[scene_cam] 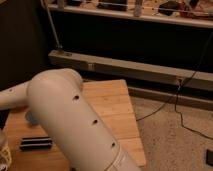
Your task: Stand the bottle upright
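Nearest, the white arm (75, 130) fills the lower middle. One thick link rises from the bottom edge to a rounded elbow, and a thinner link runs from there out past the left edge. It covers much of the wooden worktop (112, 107).

The pincer lies beyond that left edge, out of frame, so I cannot tell whether it is open, closed or holding anything.

Of the wrist (3, 152), only a pale sliver with looped yellowish cables shows at the bottom-left corner, cut by the frame, over the worktop's near left part. The bottle, upright or lying: cannot tell.

Just right of the wrist lies a flat black ridged bar (36, 143), its right end close to the arm. Behind the bar, a small grey-blue shape (31, 118) sits under the thin link, partly hidden; identity unclear.

Right of the worktop is speckled floor (175, 135) with black cables (187, 107). Farthest back are a grey rail (130, 67) and a cluttered shelf (150, 15), its contents hard to make out.
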You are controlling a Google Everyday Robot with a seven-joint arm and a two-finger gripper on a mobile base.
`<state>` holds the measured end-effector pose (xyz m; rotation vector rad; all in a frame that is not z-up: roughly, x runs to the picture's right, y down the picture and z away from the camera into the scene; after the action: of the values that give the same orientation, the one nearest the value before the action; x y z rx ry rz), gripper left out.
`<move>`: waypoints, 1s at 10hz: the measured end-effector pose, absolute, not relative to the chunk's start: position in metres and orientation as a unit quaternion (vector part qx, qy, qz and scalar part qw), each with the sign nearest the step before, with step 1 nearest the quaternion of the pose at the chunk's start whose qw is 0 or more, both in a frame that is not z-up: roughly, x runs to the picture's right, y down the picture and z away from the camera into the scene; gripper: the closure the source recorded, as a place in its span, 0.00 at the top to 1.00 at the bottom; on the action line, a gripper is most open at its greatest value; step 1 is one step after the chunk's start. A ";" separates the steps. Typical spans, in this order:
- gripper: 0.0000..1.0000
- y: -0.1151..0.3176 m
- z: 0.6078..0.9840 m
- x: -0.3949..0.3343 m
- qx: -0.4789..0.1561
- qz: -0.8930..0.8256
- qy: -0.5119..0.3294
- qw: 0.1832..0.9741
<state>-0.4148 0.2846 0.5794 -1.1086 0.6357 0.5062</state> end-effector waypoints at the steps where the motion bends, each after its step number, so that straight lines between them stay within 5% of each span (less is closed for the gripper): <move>1: 0.02 0.278 0.580 -0.414 -0.511 0.226 0.294 0.776; 10: 0.02 0.240 0.572 -0.429 -0.514 0.224 0.256 0.787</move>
<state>-0.4286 0.2403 0.5723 -1.1076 0.5527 0.4821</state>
